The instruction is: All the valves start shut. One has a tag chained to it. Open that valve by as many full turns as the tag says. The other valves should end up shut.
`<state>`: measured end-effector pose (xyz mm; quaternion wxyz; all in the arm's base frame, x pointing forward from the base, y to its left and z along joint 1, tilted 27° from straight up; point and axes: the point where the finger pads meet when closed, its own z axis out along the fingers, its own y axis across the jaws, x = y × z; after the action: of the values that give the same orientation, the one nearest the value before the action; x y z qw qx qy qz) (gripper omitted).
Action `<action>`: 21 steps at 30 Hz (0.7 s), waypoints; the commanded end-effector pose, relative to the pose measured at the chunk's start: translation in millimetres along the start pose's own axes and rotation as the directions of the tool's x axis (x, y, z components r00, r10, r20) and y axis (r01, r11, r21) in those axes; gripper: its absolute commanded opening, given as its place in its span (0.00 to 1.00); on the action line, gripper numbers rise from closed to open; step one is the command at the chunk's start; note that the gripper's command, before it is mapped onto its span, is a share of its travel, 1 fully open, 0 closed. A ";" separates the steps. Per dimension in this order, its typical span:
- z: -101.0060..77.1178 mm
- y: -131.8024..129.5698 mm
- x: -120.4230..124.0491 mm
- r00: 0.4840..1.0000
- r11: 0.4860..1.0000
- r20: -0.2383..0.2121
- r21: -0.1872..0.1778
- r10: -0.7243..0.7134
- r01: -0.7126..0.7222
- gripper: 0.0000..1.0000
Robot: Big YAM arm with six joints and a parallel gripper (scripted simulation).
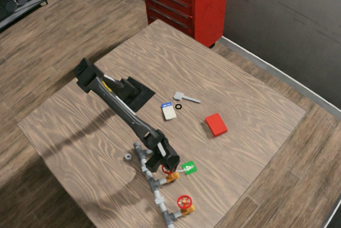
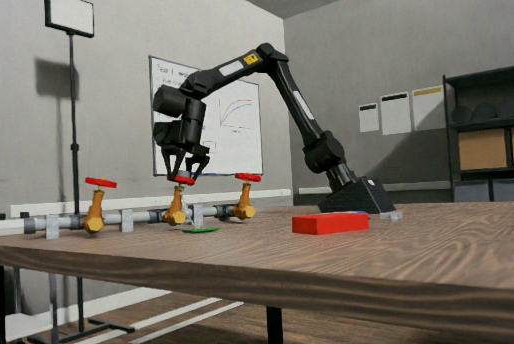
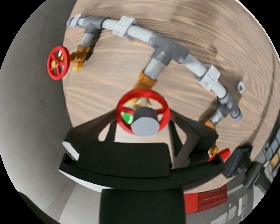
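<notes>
A grey pipe along the table's near left edge carries three brass valves with red handwheels. A green tag lies on the table, chained to the middle valve. My gripper points straight down over that valve and is shut on its handwheel. The outer valve's handwheel stands free. The third valve is hidden under the arm in the overhead view.
A red block, a white card with a blue top, a small black ring and a grey flat piece lie mid-table. A grey nut lies beside the pipe. A red tool cabinet stands behind the table.
</notes>
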<state>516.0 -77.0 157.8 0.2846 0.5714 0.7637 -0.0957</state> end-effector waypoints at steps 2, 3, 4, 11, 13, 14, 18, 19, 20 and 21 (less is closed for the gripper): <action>4.3 -0.3 -3.6 0.997 0.997 0.003 0.008 -0.082 0.082 0.00; 4.3 -0.3 -3.6 0.995 0.995 0.003 0.008 -0.100 0.100 0.00; 4.3 -0.3 -3.6 0.993 0.993 0.003 0.008 -0.121 0.121 0.00; 4.3 -0.3 -3.7 0.954 0.954 0.002 0.009 -0.298 0.298 0.00; 4.3 -0.1 -3.8 0.942 0.942 0.002 0.008 -0.335 0.335 0.00; 4.3 -0.1 -3.8 0.927 0.927 0.002 0.008 -0.374 0.374 0.00; 3.9 0.6 -4.2 0.878 0.878 0.005 0.002 -0.478 0.478 0.00; 3.9 0.7 -4.2 0.866 0.866 0.005 0.001 -0.501 0.501 0.00; 3.9 0.7 -4.2 0.852 0.852 0.006 0.000 -0.523 0.523 0.00; 3.9 0.7 -4.2 0.838 0.838 0.006 0.000 -0.546 0.546 0.00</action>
<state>515.8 -77.1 157.9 0.2695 0.4678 0.8314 -0.1319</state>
